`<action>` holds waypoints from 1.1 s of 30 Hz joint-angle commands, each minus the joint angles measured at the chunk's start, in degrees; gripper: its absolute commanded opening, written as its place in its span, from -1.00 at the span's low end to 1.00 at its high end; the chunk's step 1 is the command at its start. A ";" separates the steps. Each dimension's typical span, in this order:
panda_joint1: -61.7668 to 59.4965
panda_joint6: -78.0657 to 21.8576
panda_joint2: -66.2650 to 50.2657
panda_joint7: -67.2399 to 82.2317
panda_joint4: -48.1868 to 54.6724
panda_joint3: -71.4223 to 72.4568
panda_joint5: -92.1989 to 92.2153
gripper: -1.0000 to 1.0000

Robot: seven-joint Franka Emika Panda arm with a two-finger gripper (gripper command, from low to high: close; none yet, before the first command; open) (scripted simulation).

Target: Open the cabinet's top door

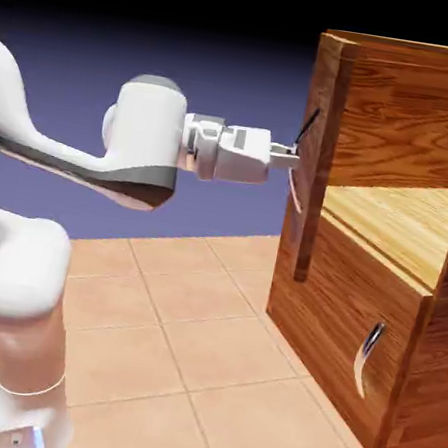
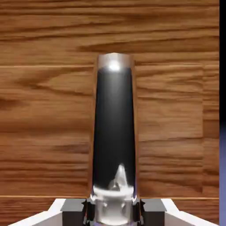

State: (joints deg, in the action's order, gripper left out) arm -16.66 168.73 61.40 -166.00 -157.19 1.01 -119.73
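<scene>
The cabinet [image 1: 413, 135] of reddish-brown grained wood stands at the exterior view's right. Its top door [image 1: 309, 221] is swung out and shows edge-on, so the upper compartment lies open with its pale shelf [image 1: 401, 219] visible. My gripper [image 1: 290, 158] reaches level from the left and is shut on the top door's slim curved silver handle [image 1: 298, 191]. In the hand view that handle [image 2: 114, 132] rises large and dark from between my fingertips [image 2: 73, 206], with the door's wood [image 2: 44, 110] filling the picture behind it.
The lower panel [image 1: 347, 307] is shut, with its own curved silver handle [image 1: 367, 356]. Tan floor tiles [image 1: 188, 354] spread in front of the cabinet. My white arm [image 1: 29, 270] rises from the lower left.
</scene>
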 commanded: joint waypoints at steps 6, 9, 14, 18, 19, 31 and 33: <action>-12.45 7.73 7.38 4.31 -2.95 8.47 11.92 -1.00; -18.18 12.18 10.85 8.92 -4.61 11.36 19.38 -1.00; -22.97 16.28 14.73 18.86 -7.46 13.65 31.85 -1.00; -21.50 14.70 16.78 28.22 -10.07 14.11 41.81 -1.00; -20.46 13.60 17.30 30.65 -10.76 14.15 44.31 -1.00; 0.77 -14.73 27.40 44.88 -15.06 20.16 63.54 -1.00; 3.64 -19.72 28.87 45.74 -14.88 22.76 66.43 -1.00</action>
State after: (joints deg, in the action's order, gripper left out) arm -13.02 149.07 90.26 -120.25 -172.07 23.75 -53.26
